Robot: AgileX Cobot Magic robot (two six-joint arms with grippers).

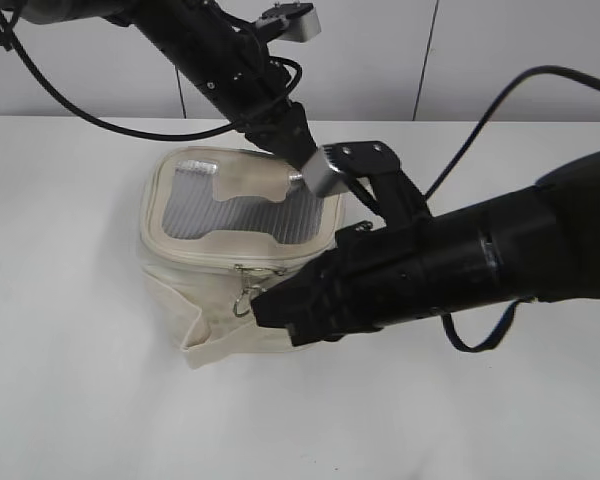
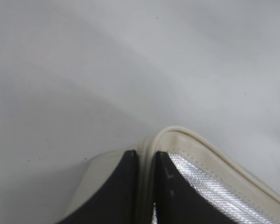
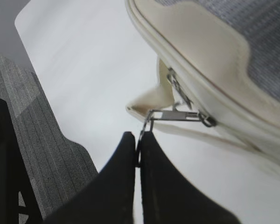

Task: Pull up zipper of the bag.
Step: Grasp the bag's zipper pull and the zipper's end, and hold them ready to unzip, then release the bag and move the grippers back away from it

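The cream bag sits on the white table, its grey mesh lid facing up. My left gripper reaches in from the top left and is shut on the lid's far rim; its jaws pinch the cream piping. The zipper has two silver sliders at the front rim. My right gripper is shut on the ring pull of one slider, just in front of the bag. In the right wrist view its jaws are closed tight on the ring.
The bag's flat cream strap lies folded at its front left. A black cable loops over the table at the right. In the right wrist view the table edge and a dark grey striped surface lie to the left.
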